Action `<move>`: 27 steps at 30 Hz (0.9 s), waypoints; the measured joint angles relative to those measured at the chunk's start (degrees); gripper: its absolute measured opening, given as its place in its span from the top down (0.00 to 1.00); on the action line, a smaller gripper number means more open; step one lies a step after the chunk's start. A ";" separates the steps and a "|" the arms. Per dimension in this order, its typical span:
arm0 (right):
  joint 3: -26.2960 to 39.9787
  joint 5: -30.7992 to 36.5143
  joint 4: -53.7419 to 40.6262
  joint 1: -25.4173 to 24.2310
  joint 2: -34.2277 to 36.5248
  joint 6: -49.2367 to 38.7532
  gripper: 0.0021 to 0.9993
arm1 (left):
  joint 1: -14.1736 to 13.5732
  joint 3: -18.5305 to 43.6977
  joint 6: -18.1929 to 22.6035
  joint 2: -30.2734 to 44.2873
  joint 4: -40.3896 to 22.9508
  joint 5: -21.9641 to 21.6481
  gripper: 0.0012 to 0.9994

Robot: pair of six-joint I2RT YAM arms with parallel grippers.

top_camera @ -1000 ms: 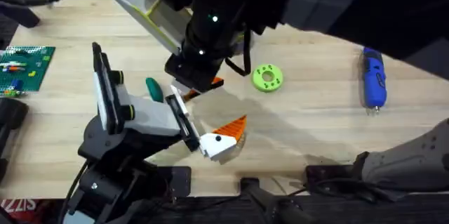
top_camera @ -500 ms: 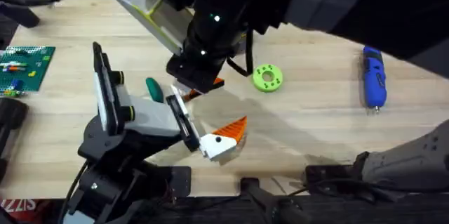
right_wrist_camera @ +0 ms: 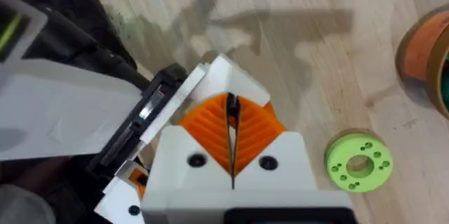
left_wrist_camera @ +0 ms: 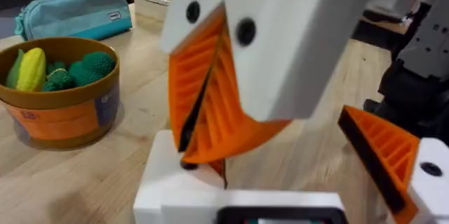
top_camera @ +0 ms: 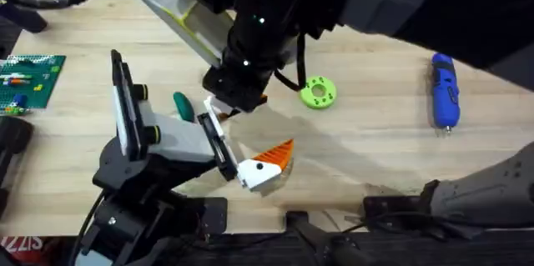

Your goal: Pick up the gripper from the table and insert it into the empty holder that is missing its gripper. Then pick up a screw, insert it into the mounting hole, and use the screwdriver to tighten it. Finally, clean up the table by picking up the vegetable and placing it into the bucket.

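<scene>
With the right hand pinched shut near the spread-open left hand, any drift could knock them together.

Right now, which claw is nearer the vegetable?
Left. The left claw hangs just beside the vegetable, on its ring-ward side. The right claw sits farther off.

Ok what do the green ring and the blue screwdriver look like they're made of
Green ring: likely matte plastic, perhaps printed, judging by its flat uniform lime colour and small neat holes. Screwdriver: probably moulded plastic, with a glossy blue body, dark bands and a short tip that looks metal.
</scene>
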 joint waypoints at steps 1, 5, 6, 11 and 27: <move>0.00 0.00 -0.24 0.00 0.00 0.00 0.99 | 0.00 0.00 0.00 0.00 0.00 0.00 0.01; 0.00 0.00 -0.48 0.00 0.00 0.00 0.99 | 0.00 0.00 0.00 0.00 0.00 -0.02 0.01; 0.00 0.00 -0.48 0.00 0.00 0.00 0.99 | 0.00 0.00 0.00 0.00 0.00 -0.02 0.01; 0.00 0.00 -0.50 0.00 0.00 -0.02 0.99 | 0.00 0.00 0.00 0.00 0.00 -0.04 0.01; -0.02 0.07 -1.16 -0.07 0.00 -0.49 0.47 | 0.05 0.00 0.24 -0.05 0.02 -0.39 0.01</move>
